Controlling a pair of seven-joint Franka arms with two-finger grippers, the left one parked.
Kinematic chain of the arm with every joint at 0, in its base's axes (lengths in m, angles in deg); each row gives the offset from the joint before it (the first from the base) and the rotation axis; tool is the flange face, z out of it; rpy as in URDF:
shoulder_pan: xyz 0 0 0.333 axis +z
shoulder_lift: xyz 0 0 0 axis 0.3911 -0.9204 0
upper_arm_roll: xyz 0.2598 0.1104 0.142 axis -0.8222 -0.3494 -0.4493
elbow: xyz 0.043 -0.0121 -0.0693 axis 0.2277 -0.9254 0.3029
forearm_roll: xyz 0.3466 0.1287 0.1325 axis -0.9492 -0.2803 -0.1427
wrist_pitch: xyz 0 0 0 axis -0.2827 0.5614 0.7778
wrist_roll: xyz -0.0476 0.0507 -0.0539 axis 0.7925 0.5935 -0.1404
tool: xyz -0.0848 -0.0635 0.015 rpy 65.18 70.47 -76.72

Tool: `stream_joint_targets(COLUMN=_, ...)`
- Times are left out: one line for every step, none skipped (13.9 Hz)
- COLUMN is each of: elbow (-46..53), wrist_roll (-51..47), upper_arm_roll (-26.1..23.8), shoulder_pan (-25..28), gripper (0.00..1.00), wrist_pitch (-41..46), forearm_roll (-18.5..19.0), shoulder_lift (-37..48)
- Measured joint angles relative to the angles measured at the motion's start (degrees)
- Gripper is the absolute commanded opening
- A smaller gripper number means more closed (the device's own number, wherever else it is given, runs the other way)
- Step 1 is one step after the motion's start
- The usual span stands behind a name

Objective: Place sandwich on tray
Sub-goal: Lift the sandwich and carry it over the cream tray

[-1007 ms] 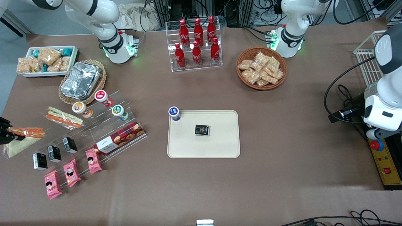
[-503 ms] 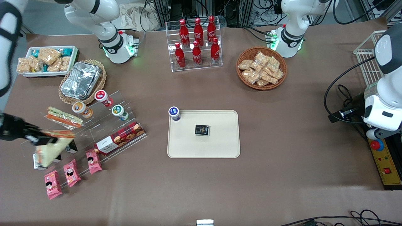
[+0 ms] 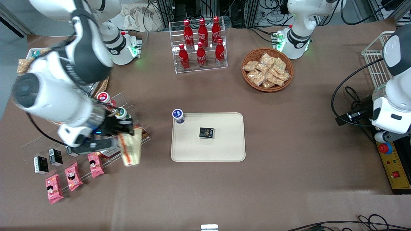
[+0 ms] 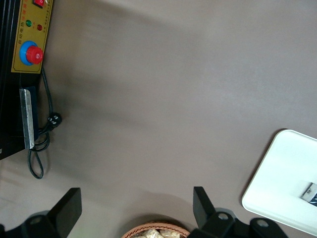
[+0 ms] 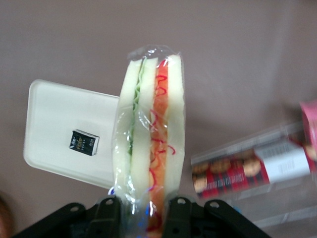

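Note:
My right gripper (image 3: 123,134) is shut on the sandwich (image 3: 131,148), a white-bread wedge in clear film with orange-red filling. I hold it above the table, over the clear acrylic stand near the biscuit box (image 3: 128,138). In the right wrist view the sandwich (image 5: 151,134) stands between my two fingers (image 5: 179,214), with its green and orange layers showing. The cream-beige tray (image 3: 224,150) lies at the table's middle, toward the parked arm from the sandwich. It holds a small dark carton (image 3: 206,132) and also shows in the right wrist view (image 5: 54,114).
A blue-lidded cup (image 3: 178,115) stands at the tray's corner. Pink snack packets (image 3: 73,175) and small dark cartons (image 3: 41,164) sit on the clear stand. A cola bottle rack (image 3: 200,45) and a snack basket (image 3: 267,69) stand farther from the camera.
My right arm has swung in from the working arm's end of the table, carrying the sandwich toward the tray. It now hides the foil container and the striped sandwich.

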Motion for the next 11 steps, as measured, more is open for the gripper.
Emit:
stream_joint_targets(elbow=0.0, wrist_roll=5.1, upper_arm_roll=0.0, shoulder_pan=1.8, gripper=0.29, wrist_pitch=-2.9, forearm_roll=2.5, shoulder_lift=-1.1)
stream_joint_targets(elbow=-0.1, wrist_roll=9.8, upper_arm_roll=0.0, shoulder_pan=3.5, gripper=0.29, wrist_pitch=-5.8, forearm_roll=4.7, shoulder_lift=-2.4)
stream_joint_targets(elbow=-0.1, wrist_roll=13.6, upper_arm_roll=0.0, shoulder_pan=5.1, gripper=0.29, wrist_pitch=-8.4, forearm_roll=6.2, shoulder_lift=-3.6)
stream_joint_targets(elbow=-0.1, wrist_roll=16.8, upper_arm_roll=0.0, shoulder_pan=6.4, gripper=0.29, wrist_pitch=-10.5, forearm_roll=6.8, shoulder_lift=-4.8)
stream_joint_targets(elbow=-0.1, wrist_roll=20.0, upper_arm_roll=0.1, shoulder_pan=7.5, gripper=0.29, wrist_pitch=-12.0, forearm_roll=7.1, shoulder_lift=-5.9)
stream_joint_targets(elbow=-0.1, wrist_roll=23.5, upper_arm_roll=0.1, shoulder_pan=8.5, gripper=0.29, wrist_pitch=-13.3, forearm_roll=7.3, shoulder_lift=-6.9)
stream_joint_targets(elbow=-0.2, wrist_roll=26.5, upper_arm_roll=0.1, shoulder_pan=9.5, gripper=0.29, wrist_pitch=-14.6, forearm_roll=7.5, shoulder_lift=-7.9)
stream_joint_targets(elbow=-0.2, wrist_roll=28.7, upper_arm_roll=0.1, shoulder_pan=10.6, gripper=0.3, wrist_pitch=-16.4, forearm_roll=7.7, shoulder_lift=-9.0)
stream_joint_targets(elbow=-0.3, wrist_roll=29.8, upper_arm_roll=0.1, shoulder_pan=11.9, gripper=0.3, wrist_pitch=-18.4, forearm_roll=7.9, shoulder_lift=-10.3)
stream_joint_targets(elbow=-0.5, wrist_roll=30.4, upper_arm_roll=0.1, shoulder_pan=13.0, gripper=0.3, wrist_pitch=-20.3, forearm_roll=8.2, shoulder_lift=-11.7)
stream_joint_targets(elbow=-0.7, wrist_roll=30.8, upper_arm_roll=0.1, shoulder_pan=13.7, gripper=0.3, wrist_pitch=-21.7, forearm_roll=8.3, shoulder_lift=-13.1)
